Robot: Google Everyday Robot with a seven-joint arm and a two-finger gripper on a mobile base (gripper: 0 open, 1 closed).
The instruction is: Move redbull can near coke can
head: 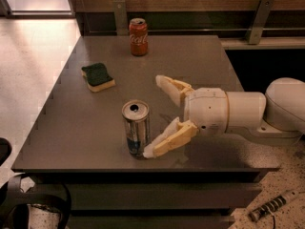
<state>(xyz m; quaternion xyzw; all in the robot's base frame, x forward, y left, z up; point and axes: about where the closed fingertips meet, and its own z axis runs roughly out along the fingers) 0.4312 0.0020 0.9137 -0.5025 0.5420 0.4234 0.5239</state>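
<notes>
The redbull can [136, 128], slim and silver with blue low on its side, stands upright near the table's front edge. The coke can [138, 36], red with white script, stands upright at the far edge of the table. My gripper [156, 116] comes in from the right with its cream fingers spread wide. The near fingertip [151, 150] is by the redbull can's base on its right. The far fingertip [162, 82] is behind and right of the can. The can is not between the fingers.
A green and yellow sponge [97, 77] lies left of centre on the grey table [200, 56]. A wooden wall with a metal rail runs behind the table. The table's front edge is close to the redbull can.
</notes>
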